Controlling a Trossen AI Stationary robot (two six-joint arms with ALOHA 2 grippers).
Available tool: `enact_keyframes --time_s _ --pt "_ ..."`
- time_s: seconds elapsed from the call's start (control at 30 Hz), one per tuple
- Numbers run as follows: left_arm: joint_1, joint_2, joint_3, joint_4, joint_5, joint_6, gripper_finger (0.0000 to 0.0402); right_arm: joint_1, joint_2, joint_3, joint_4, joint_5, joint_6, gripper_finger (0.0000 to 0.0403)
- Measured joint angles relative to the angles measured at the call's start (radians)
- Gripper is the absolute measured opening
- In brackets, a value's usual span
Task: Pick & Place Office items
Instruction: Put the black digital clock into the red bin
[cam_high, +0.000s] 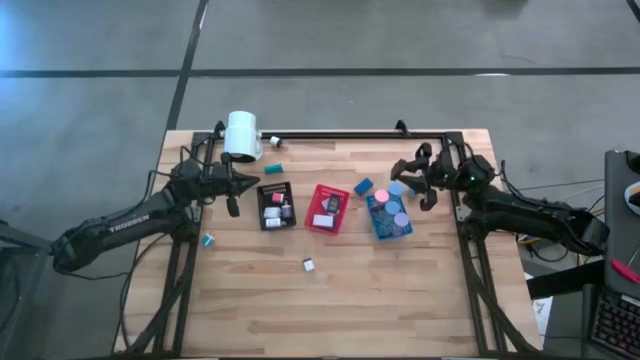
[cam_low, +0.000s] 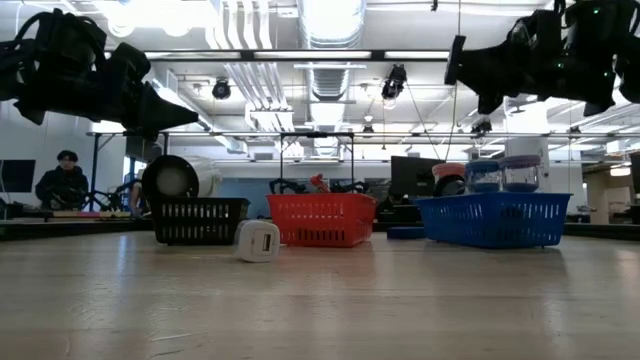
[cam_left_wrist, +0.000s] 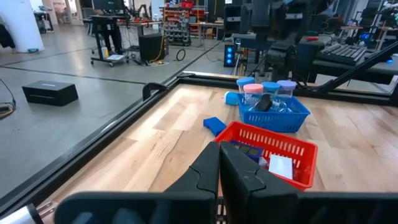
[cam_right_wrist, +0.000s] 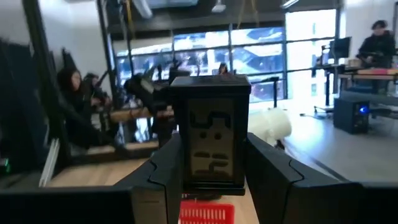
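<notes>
My right gripper (cam_right_wrist: 211, 171) clamps a small dark block (cam_right_wrist: 210, 134) by its flat sides, raised above the blue tray (cam_high: 388, 222); it looks light, rigid and smooth. My left gripper (cam_left_wrist: 219, 168) waits clenched, empty.

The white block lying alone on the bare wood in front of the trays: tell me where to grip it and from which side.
Grip the white block across its two flat sides, coming straight down from above. It lies alone on the table, nothing crowding it. The low view shows it boxy with rounded corners, slightly tilted, so line the fingers up with its faces.
</notes>
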Motion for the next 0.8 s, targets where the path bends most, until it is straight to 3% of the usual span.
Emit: enact_keyframes --time_s 0.33,0.8 --pt "0.0 0.0 0.0 -0.023 0.0 0.003 0.0019 0.003 -0.205 0.029 -0.367 0.113 -0.063 0.0125" --pt "0.0 0.0 0.0 -0.016 0.0 0.003 0.0019 0.057 -0.407 -0.132 -0.324 0.185 -0.054 0.0125"
